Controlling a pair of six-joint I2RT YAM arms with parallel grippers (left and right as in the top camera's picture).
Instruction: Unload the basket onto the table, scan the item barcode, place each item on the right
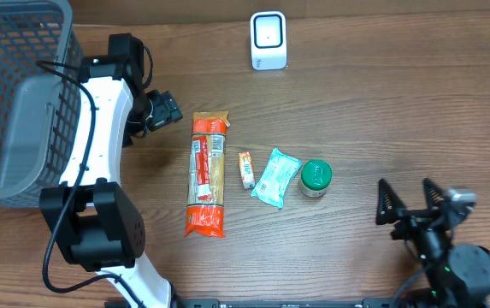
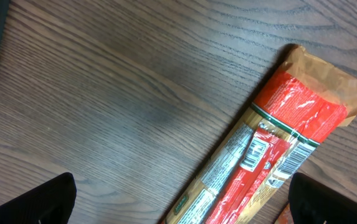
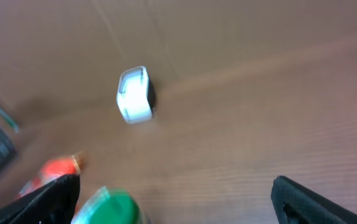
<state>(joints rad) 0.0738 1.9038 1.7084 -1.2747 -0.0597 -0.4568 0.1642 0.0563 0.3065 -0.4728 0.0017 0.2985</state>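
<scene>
A long red and tan pasta package (image 1: 206, 175) lies flat on the wooden table, its barcode label (image 2: 253, 151) facing up in the left wrist view. My left gripper (image 1: 172, 109) hovers open just left of the package's top end, nothing between its fingers (image 2: 47, 200). The white barcode scanner (image 1: 268, 40) stands at the back of the table and also shows as the scanner (image 3: 134, 94) in the blurred right wrist view. My right gripper (image 1: 409, 202) is open and empty at the front right, apart from every item.
To the right of the pasta lie a small orange packet (image 1: 246, 169), a teal pouch (image 1: 276, 177) and a green-lidded jar (image 1: 315, 178). A grey wire basket (image 1: 5, 94) fills the left edge, behind the left arm.
</scene>
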